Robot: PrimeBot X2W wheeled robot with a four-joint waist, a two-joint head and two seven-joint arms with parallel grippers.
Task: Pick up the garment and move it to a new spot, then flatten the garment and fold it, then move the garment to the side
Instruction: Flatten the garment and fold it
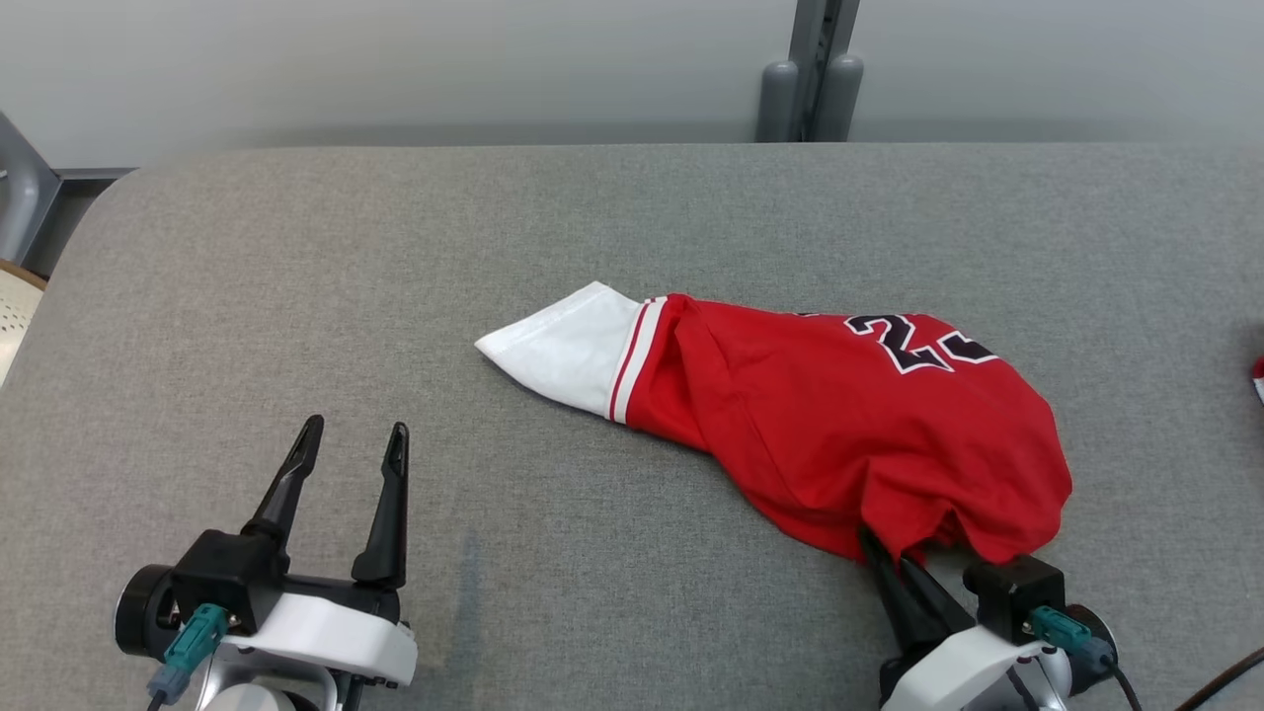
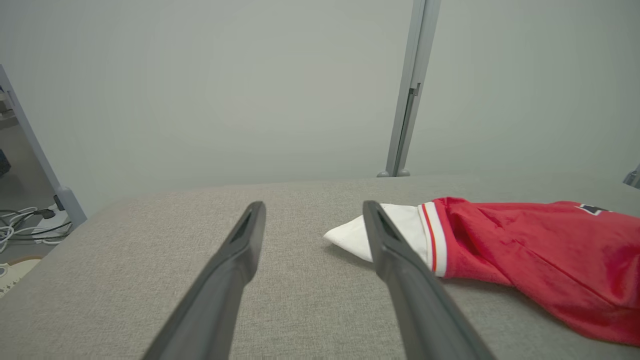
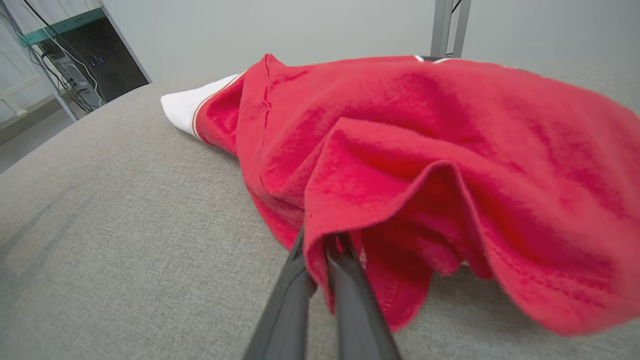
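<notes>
The garment (image 1: 849, 415) is a red jersey with a dark number and a white striped sleeve end, lying bunched on the grey table right of centre. My right gripper (image 1: 882, 555) sits at the garment's near edge, and in the right wrist view (image 3: 320, 240) its fingers are pressed together with a fold of the red cloth (image 3: 400, 165) pinched between them. Well left of the garment, my left gripper (image 1: 354, 434) rests above the table with its fingers spread and nothing between them. The left wrist view (image 2: 312, 212) shows the white sleeve (image 2: 395, 232) just beyond its right finger.
The grey fabric table (image 1: 395, 276) has rounded far corners. A grey post (image 1: 810, 79) stands behind the far edge before a pale wall. A small red and white thing (image 1: 1257, 380) pokes in at the right edge. Cables (image 2: 25, 225) lie on the floor off the left side.
</notes>
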